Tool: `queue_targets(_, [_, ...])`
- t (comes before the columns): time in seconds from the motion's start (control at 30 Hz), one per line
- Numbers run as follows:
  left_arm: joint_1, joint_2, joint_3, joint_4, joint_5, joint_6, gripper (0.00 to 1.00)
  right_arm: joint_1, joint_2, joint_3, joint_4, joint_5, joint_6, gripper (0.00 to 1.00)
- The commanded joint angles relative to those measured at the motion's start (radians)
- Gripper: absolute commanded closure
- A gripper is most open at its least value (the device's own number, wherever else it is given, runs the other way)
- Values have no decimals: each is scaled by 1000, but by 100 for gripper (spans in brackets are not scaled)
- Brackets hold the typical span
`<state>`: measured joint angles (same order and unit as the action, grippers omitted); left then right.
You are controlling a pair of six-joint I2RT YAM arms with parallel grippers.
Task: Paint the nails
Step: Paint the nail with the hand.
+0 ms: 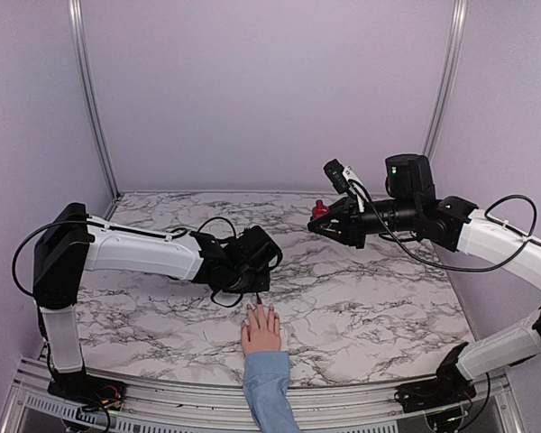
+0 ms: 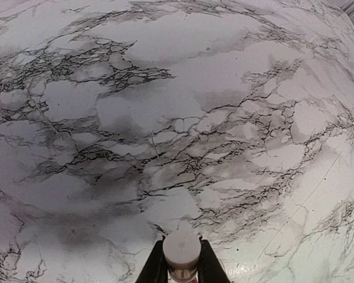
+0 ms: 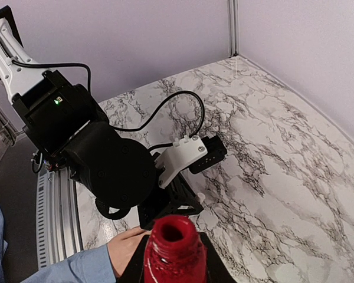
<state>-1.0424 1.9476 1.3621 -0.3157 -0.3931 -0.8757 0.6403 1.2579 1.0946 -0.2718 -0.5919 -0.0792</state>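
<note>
A pale pink hand (image 1: 261, 330) in a light blue sleeve (image 1: 269, 388) lies flat at the table's near edge. Its nails are too small to make out in the top view, and in the right wrist view my left arm hides them. My left gripper (image 1: 256, 290) hovers just over the fingertips, shut on the polish bottle's white cap (image 2: 182, 249), and points down at the marble. My right gripper (image 1: 322, 219) is raised at the back right, shut on the uncapped dark red polish bottle (image 3: 174, 250). The hand (image 3: 127, 247) lies well in front of that bottle, to its left.
The marble tabletop (image 1: 370, 298) is enclosed by lilac walls with metal corner posts (image 1: 90, 99). A metal rail (image 1: 162, 406) runs along the near edge. Black cables (image 1: 218, 225) loop off my left wrist.
</note>
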Motion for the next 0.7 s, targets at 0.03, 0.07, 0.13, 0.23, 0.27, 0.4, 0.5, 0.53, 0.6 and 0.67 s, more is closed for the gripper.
queue_targets(0.03, [15, 10, 23, -31, -15, 4, 100, -9, 2, 17, -4, 12, -7, 100])
queue_targets(0.07, [17, 10, 23, -31, -18, 4, 100, -9, 4, 19, -4, 12, -7, 100])
queue_targets(0.13, [21, 6, 23, -31, -23, 3, 100, -10, 6, 20, -4, 12, -7, 100])
queue_targets(0.23, [25, -6, 26, -30, -36, 6, 100, -9, 8, 23, -4, 12, -7, 100])
queue_targets(0.27, [25, -12, 27, -29, -41, 7, 100, -9, 8, 25, -5, 12, -7, 100])
queue_targets(0.4, [25, -67, 33, -18, -93, 33, 100, -9, 8, 29, -7, 4, -7, 100])
queue_targets(0.5, [25, -186, 15, 50, -161, 104, 100, -10, 5, 33, -4, -17, -2, 100])
queue_targets(0.53, [25, -237, -4, 105, -173, 143, 100, -9, 3, 36, -1, -31, 2, 100])
queue_targets(0.6, [25, -350, -40, 248, -161, 228, 100, -9, 0, 49, 10, -72, 14, 100])
queue_targets(0.67, [25, -434, -48, 377, -111, 301, 100, -10, 0, 62, 29, -123, 30, 100])
